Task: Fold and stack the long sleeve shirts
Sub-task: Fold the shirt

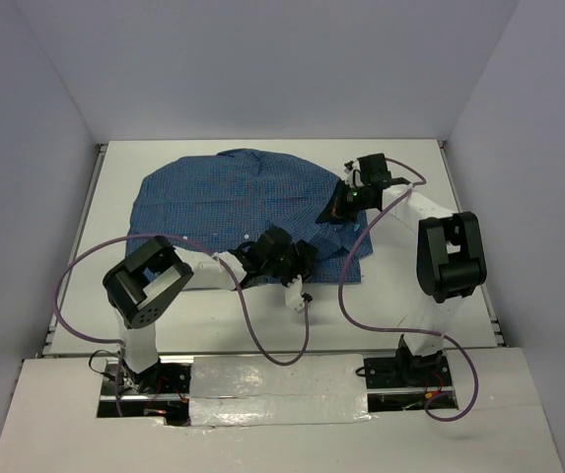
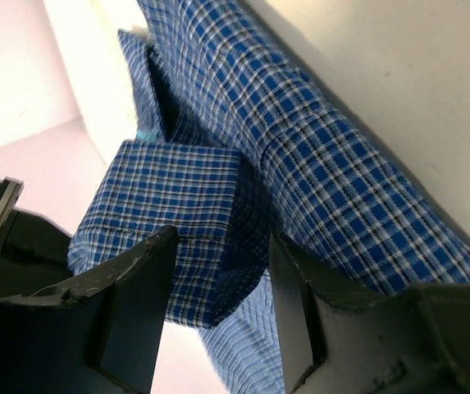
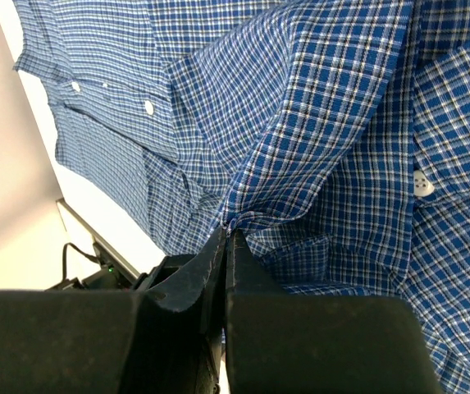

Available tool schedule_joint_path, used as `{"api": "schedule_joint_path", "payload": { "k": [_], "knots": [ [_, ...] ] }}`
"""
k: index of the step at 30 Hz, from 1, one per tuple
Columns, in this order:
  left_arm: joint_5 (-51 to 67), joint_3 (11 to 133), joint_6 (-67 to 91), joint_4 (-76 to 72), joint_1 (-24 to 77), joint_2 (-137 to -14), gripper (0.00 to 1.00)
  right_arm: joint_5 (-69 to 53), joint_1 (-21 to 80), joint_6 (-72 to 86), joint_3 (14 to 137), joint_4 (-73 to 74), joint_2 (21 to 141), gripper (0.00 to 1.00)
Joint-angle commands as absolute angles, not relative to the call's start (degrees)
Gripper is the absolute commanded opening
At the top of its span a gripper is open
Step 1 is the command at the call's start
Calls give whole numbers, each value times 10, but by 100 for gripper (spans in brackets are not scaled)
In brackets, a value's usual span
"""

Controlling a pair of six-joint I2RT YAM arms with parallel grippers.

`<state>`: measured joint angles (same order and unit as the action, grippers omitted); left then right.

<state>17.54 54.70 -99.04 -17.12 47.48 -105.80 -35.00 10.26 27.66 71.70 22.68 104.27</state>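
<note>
The blue checked shirt (image 1: 233,197) is lying spread across the white surface (image 1: 124,168). The right claw (image 3: 226,234) is pinching a fold of it between closed tips. The left claw (image 2: 222,246) is standing parted, with folded cloth just ahead of its fingers.

The blue finely checked cotton shirt (image 1: 233,202) is soft, matt woven cloth, creased and rumpled, with small smooth white buttons (image 3: 149,107) that look like plastic. Under the shirt, the white table (image 1: 124,177) has a smooth matt face. At the shirt's near edge, the left gripper (image 2: 222,246) has black fingers (image 2: 136,279) of hard-looking matt material, slightly rough and scuffed. At the shirt's right edge, the right gripper (image 3: 228,238) shows smoother, faintly shiny black fingers (image 3: 206,267). The purple cables (image 1: 65,286) beside the shirt have a smooth sheath.
</note>
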Motion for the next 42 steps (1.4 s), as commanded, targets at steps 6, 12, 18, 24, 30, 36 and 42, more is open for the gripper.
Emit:
{"api": "schedule_joint_path", "payload": {
  "k": [6,12,18,24,30,36,42],
  "knots": [
    [91,527,-947,-372,492,-1075,57,-371,109,282,708,208,1003,0],
    [68,555,-833,-353,494,-1063,0,-353,109,244,717,245,997,18],
    [310,581,-745,-128,445,-959,0,-354,108,187,698,266,967,55],
    [505,672,-701,105,397,-969,0,-387,108,187,619,222,919,61],
    [561,726,-739,216,378,-998,0,-420,109,199,531,194,871,61],
    [577,762,-803,294,375,-1026,0,-452,110,227,480,159,837,47],
    [569,798,-951,439,370,-1054,13,-437,111,239,455,147,842,12]
  ]
}}
